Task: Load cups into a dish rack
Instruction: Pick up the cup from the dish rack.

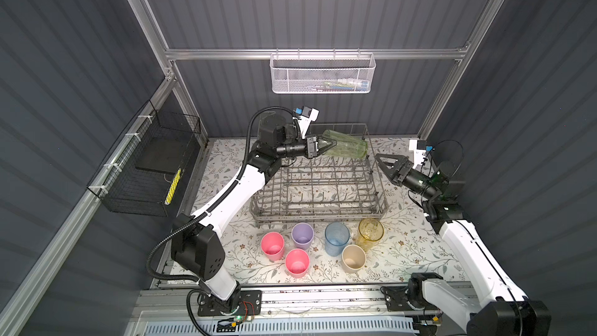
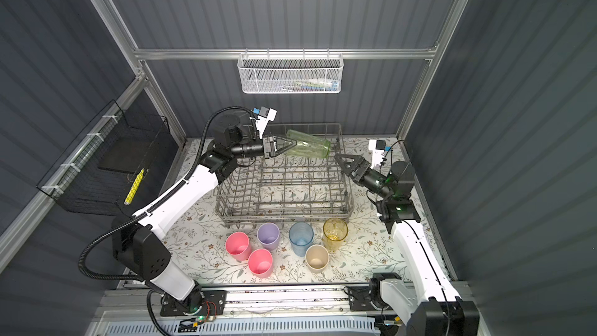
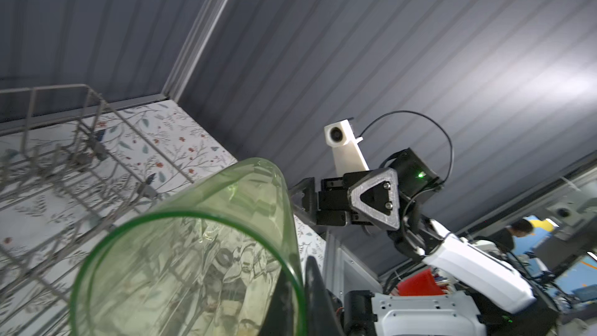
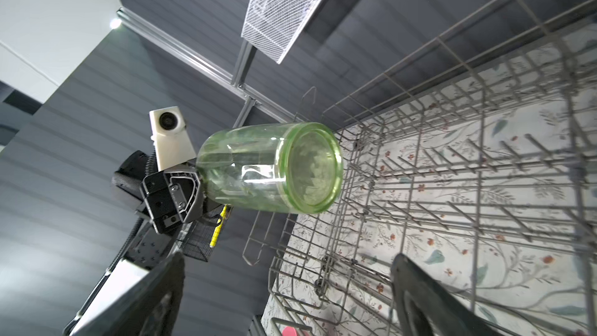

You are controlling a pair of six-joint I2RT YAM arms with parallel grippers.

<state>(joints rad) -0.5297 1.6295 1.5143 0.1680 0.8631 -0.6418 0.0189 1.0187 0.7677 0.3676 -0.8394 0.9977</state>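
Top views: six cups (image 1: 337, 239) on table (image 1: 403, 253), left gripper (image 1: 332, 145) clamps one green cup (image 1: 350, 147), right gripper (image 1: 383, 164) gapes.

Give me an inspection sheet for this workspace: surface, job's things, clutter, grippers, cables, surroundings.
Surface: floral table, no spills seen.
Job's things: dish rack holds no cups; green cup held sideways over its far side; pink cups, lilac cup, blue cup, yellow cup and beige cup upright in front of it.
Clutter: nothing seen.
Grippers: left gripper shut on the green cup's rim; right gripper open, empty, beside the rack.
Cables: black hose along the left arm; thin cable looping behind the right gripper.
Surroundings: white mesh basket on the back rail; black wire basket on the robot's left, yellow item inside.
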